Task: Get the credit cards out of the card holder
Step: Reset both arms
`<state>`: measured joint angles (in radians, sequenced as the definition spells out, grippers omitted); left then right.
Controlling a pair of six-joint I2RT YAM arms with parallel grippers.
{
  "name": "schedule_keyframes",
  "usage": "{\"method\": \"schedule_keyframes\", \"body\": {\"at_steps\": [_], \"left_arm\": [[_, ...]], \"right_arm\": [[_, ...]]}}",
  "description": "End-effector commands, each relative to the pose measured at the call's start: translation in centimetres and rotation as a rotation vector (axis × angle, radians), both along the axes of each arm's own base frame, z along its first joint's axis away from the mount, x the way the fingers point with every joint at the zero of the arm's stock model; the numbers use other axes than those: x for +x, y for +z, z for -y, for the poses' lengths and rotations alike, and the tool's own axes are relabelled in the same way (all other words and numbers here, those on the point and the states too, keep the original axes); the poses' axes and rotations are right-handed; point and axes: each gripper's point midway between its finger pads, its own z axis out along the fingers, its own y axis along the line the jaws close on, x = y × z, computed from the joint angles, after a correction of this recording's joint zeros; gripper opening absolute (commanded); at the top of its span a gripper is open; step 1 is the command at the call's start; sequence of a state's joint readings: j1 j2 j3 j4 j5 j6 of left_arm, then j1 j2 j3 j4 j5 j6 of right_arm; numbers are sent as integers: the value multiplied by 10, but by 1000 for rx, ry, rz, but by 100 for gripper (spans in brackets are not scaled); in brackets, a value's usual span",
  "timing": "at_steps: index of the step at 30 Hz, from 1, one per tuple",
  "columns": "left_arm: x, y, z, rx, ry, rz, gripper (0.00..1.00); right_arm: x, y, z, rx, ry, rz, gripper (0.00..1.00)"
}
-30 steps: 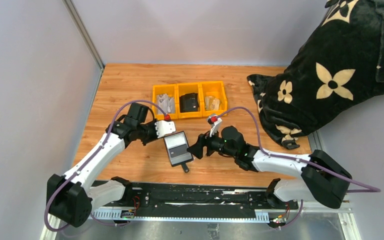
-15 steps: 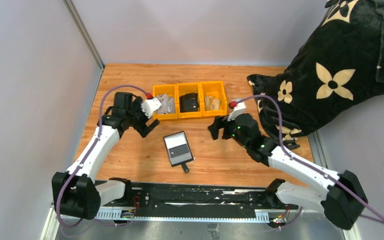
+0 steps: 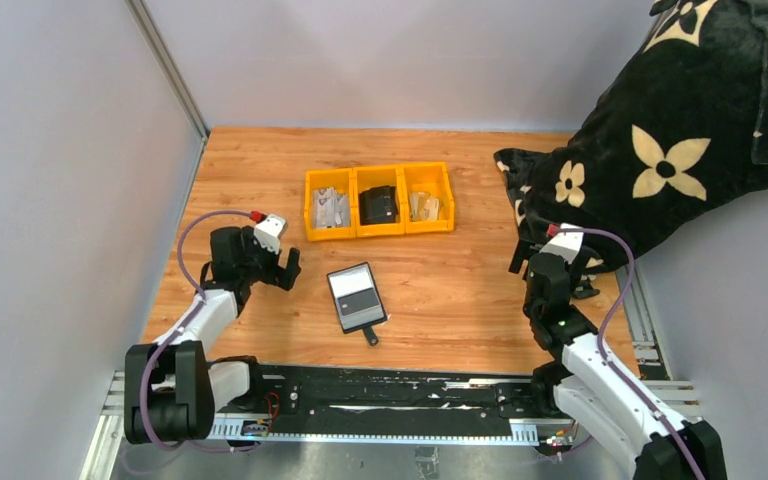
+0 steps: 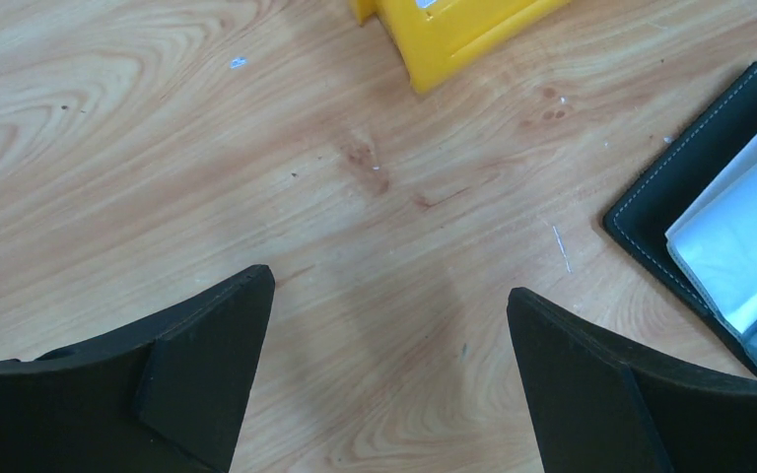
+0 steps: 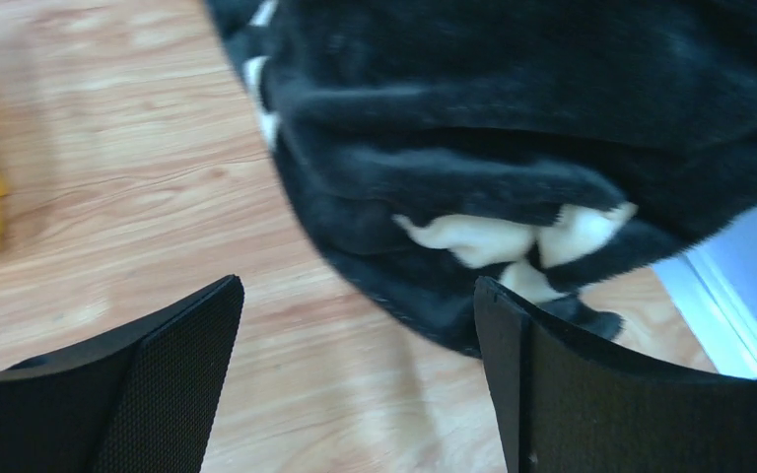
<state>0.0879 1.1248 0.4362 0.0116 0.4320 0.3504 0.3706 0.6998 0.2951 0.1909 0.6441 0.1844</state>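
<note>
The black card holder (image 3: 358, 297) lies open on the wooden table, pale grey inside with a dark band, its strap tab pointing toward me. The left wrist view catches its corner (image 4: 685, 187) and a clear sleeve at the right edge. Whether credit cards sit inside it I cannot tell. Silvery cards (image 3: 330, 208) and tan ones (image 3: 423, 206) lie in the yellow tray. My left gripper (image 3: 288, 270) (image 4: 389, 281) is open over bare wood, left of the holder. My right gripper (image 3: 518, 262) (image 5: 355, 281) is open, far right of the holder, by the blanket's edge.
The yellow three-compartment tray (image 3: 353, 233) stands behind the holder, its corner (image 4: 453, 39) showing in the left wrist view; a black item (image 3: 379, 205) fills its middle bin. A black plush blanket with cream flowers (image 3: 660, 150) (image 5: 513, 148) covers the right side. Grey walls enclose the table.
Both arms have pulled back from the card holder, the left toward the left edge, the right toward the blanket. The left gripper has opened wide. The holder stays put.
</note>
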Motion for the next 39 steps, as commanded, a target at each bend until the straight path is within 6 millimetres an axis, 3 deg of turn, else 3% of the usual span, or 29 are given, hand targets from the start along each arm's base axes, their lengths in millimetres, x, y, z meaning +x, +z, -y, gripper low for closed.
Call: {"method": "schedule_keyframes", "body": {"at_steps": [1, 5, 11, 15, 21, 22, 24, 26, 30, 33, 36, 39], "left_arm": [[39, 44, -4, -62, 82, 269, 100], [50, 38, -12, -107, 171, 292, 100], [64, 55, -28, -152, 301, 415, 100], [62, 55, -26, -192, 302, 514, 100], [51, 49, -31, -170, 335, 522, 100], [47, 43, -32, -162, 351, 529, 100], [44, 55, -33, -182, 356, 618, 100], [50, 46, -38, -165, 391, 550, 100], [58, 44, -37, -150, 410, 522, 100], [58, 42, -37, -143, 407, 505, 100], [56, 44, -37, -151, 410, 522, 100], [57, 43, -37, -146, 411, 514, 100]], "right_arm": [[-1, 1, 45, -39, -218, 33, 90], [4, -13, 62, -60, -295, 27, 90], [11, -38, 79, -55, -364, 23, 88], [20, -39, 82, -65, -344, 33, 87], [26, -51, 94, -9, -335, 58, 84], [31, -51, 91, -15, -312, 41, 84], [35, -52, 86, -23, -269, 22, 84], [40, -50, 78, -33, -206, 23, 85], [55, -60, 41, -80, 64, 15, 87], [58, -58, 42, -120, 59, 91, 89], [65, -68, 43, -87, 42, -44, 91], [66, -62, 44, -126, 38, 24, 93]]}}
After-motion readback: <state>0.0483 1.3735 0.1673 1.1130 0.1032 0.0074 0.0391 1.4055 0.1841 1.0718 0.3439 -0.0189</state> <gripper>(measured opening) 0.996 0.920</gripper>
